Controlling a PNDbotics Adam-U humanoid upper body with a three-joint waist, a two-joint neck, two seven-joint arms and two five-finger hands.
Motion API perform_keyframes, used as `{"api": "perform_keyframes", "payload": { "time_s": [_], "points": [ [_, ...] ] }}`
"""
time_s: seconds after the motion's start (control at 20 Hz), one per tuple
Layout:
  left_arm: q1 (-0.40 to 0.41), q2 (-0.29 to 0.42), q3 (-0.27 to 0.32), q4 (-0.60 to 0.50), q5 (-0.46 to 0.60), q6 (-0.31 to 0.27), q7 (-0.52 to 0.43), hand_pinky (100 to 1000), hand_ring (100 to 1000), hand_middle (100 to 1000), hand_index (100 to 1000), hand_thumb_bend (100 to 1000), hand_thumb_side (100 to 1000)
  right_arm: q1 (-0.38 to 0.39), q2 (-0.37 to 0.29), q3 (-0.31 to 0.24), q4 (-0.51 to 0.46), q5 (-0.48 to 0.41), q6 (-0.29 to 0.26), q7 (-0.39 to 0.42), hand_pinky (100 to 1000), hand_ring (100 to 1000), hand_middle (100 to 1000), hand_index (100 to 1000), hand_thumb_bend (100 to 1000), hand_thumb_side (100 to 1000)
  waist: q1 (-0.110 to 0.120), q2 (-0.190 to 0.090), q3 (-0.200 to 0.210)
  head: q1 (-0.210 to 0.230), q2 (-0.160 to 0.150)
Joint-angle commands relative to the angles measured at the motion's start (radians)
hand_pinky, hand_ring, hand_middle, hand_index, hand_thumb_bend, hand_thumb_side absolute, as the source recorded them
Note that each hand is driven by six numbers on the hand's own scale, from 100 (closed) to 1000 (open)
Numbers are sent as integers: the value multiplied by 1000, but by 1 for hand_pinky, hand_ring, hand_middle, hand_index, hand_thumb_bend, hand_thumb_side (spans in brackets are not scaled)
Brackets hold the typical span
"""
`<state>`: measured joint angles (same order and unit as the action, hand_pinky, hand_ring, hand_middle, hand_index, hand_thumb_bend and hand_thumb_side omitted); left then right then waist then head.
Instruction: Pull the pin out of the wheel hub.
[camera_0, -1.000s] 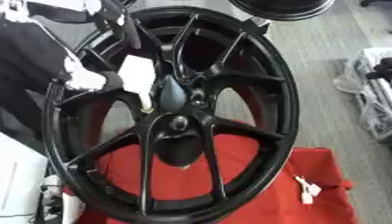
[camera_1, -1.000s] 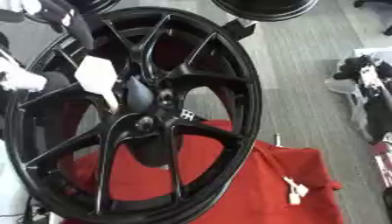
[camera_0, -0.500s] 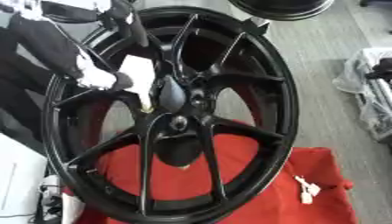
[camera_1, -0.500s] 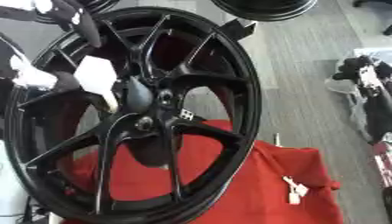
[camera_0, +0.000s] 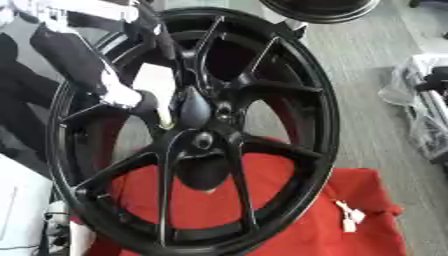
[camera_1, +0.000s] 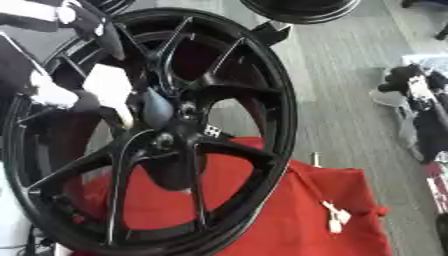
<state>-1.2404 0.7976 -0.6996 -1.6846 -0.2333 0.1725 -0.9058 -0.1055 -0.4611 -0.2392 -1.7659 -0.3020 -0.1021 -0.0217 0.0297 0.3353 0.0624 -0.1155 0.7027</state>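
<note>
A big black spoked wheel (camera_0: 289, 100) lies face up above a red cloth (camera_0: 367, 235). Its hub (camera_0: 194, 111) is a dark rounded centre with small bolt holes around it. My left arm comes in from the upper left, black with a white wrist. A white head stands just left of the hub, with my left hand beside it. A slim pale stem (camera_0: 164, 119) points down from under the head beside the hub; I cannot tell whether it is the pin. The hand's grip is hidden. My right hand shows in no view.
A second dark wheel (camera_0: 319, 7) lies on the grey floor behind. Dark bags and gear (camera_1: 420, 100) crowd the right edge. Small white tags (camera_0: 348, 218) lie on the cloth at the lower right. A white object (camera_0: 17, 210) stands at the lower left.
My left wrist has swung right, closer to the hub, while the white head has stayed by the spokes. The wheel has not moved.
</note>
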Motion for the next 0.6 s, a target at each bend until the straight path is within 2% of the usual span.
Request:
{"api": "perform_keyframes", "payload": {
  "time_s": [0.05, 0.6],
  "points": [
    [-21, 3, 8, 11, -34, -14, -1, 859, 858, 821, 850, 429, 429, -8, -29, -3, -8, 6, 0, 2, 946, 632, 587, 656, 100, 610, -2, -30, -2, 3, 5],
    [-14, -19, -7, 67, -85, -56, -1, 859, 859, 821, 842, 447, 388, -9, -26, -1, -6, 8, 1, 4, 946, 632, 588, 656, 100, 610, -3, -28, -5, 15, 9]
  ]
}}
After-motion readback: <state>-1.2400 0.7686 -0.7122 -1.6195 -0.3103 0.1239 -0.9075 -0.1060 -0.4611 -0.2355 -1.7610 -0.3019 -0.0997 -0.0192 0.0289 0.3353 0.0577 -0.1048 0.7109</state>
